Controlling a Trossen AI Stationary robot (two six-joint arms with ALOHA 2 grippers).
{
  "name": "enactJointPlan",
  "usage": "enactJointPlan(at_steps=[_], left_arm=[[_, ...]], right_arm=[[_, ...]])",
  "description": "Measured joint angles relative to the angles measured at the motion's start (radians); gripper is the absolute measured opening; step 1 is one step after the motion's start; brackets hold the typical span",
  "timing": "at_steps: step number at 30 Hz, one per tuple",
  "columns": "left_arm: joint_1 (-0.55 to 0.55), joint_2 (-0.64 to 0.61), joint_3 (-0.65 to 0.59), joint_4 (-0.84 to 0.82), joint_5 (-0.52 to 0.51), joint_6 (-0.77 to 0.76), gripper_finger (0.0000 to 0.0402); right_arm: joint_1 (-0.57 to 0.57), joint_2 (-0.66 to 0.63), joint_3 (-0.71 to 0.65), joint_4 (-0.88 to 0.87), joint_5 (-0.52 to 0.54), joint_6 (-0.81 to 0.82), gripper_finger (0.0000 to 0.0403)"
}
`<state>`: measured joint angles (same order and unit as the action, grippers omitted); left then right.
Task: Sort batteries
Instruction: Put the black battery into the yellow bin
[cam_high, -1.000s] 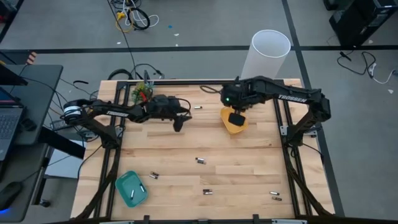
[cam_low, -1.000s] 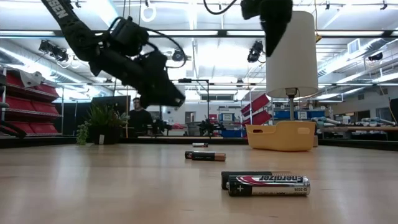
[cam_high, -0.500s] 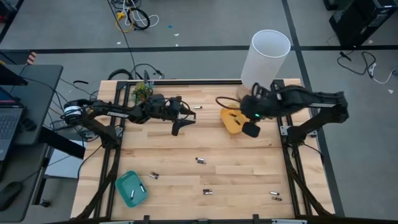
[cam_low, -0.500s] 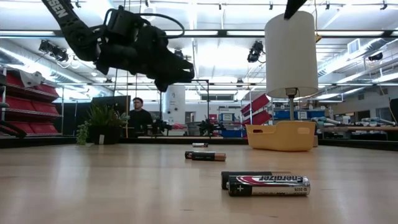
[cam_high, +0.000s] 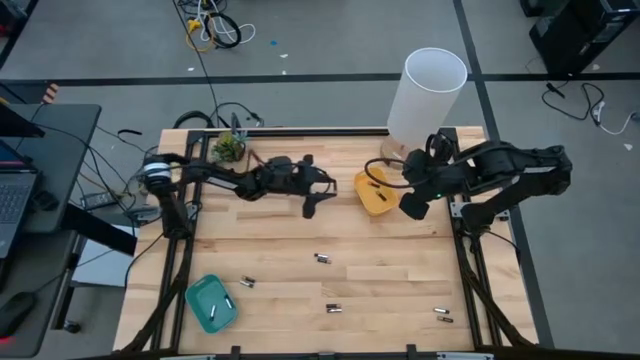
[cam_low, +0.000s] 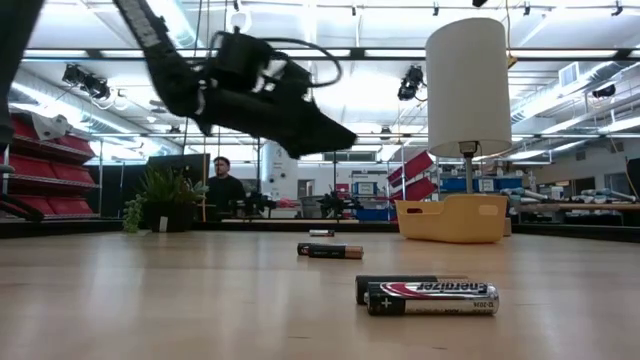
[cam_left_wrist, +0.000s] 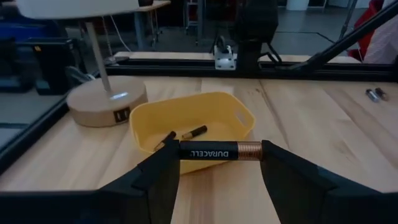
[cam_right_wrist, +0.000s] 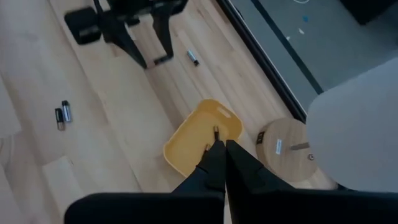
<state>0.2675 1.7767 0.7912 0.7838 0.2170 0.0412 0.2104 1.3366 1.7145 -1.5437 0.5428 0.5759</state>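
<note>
My left gripper (cam_high: 310, 205) (cam_left_wrist: 221, 163) hangs above the table just left of the yellow tray (cam_high: 375, 195) (cam_left_wrist: 193, 121) and is shut on a black-and-copper battery (cam_left_wrist: 211, 150). Two dark batteries (cam_left_wrist: 180, 135) lie in the yellow tray. My right gripper (cam_high: 410, 207) (cam_right_wrist: 224, 163) is shut and holds nothing, high above the tray's right side. Loose batteries lie on the wood (cam_high: 322, 258) (cam_high: 246, 282) (cam_high: 334, 308) (cam_high: 442, 313) (cam_high: 319, 172). A teal tray (cam_high: 212, 302) at the near left holds two batteries. My left gripper holds the battery by its two ends, the copper end (cam_left_wrist: 250, 150) against one fingertip and the black end (cam_left_wrist: 183, 150) against the other, so it spans the gap. The fingers reach nearly level from the table's left. The battery is level and lifted clear.
A lamp with a tall white shade (cam_high: 430, 85) and a round wooden base (cam_left_wrist: 106, 102) stands at the far right, behind the yellow tray. A small potted plant (cam_high: 228, 148) sits at the far left. Dark frame rails run along the table's edges.
My left gripper has gone toward the table's right edge, closer to the yellow tray, rolling and levelling out. My right gripper has left the spot over the yellow tray, going up and toward the right edge, and has risen out of the low view.
</note>
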Motion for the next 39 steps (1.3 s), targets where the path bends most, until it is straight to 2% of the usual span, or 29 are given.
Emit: enactJointPlan(at_steps=[8, 24, 31, 39], left_arm=[[-0.008, 0.186, 0.222, -0.038, 0.04, 0.009, 0.0219], [0.007, 0.392, 0.6, -0.409, -0.002, 0.064, 0.0228], [0.008, 0.393, 0.616, -0.484, -0.027, 0.063, 0.024], [0.009, 0.392, 0.616, -0.429, -0.062, 0.085, 0.0286]], right_arm=[[-0.004, 0.002, -0.069, -0.011, 0.0, 0.011, 0.0], [-0.02, -0.005, -0.319, 0.01, -0.049, 0.149, 0.0], [-0.016, -0.005, -0.377, 0.015, -0.066, 0.192, 0.0], [-0.013, -0.005, -0.399, 0.069, -0.066, 0.193, 0.0]])
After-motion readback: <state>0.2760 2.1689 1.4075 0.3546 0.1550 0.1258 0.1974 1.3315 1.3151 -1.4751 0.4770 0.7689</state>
